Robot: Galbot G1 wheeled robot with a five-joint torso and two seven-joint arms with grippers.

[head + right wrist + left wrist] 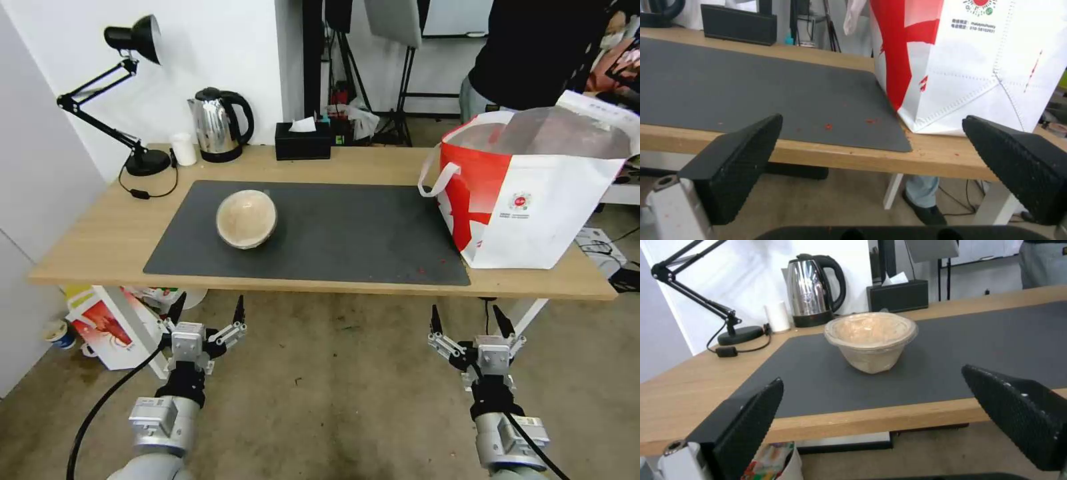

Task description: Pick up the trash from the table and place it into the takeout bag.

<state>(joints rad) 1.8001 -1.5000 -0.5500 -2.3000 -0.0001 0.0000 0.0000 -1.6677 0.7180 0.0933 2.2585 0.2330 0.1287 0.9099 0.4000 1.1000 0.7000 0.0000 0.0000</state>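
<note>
You're looking at what seems to be a lab or studio mocked up as an office corner. A light-wood bench (100, 233) carries a desk lamp (133, 40), a steel kettle (217, 127) and a tissue box (303, 141). Behind it stand black tripod stands (400, 100) on a bare concrete floor (333, 400).

On the worktop (100, 233): one tan bowl (246, 218), one takeout bag (533, 193), one grey mat (347, 233), one kettle (219, 125), one desk lamp (127, 93), one tissue box (303, 141), one small white cup (183, 149); below, two grippers.
</note>
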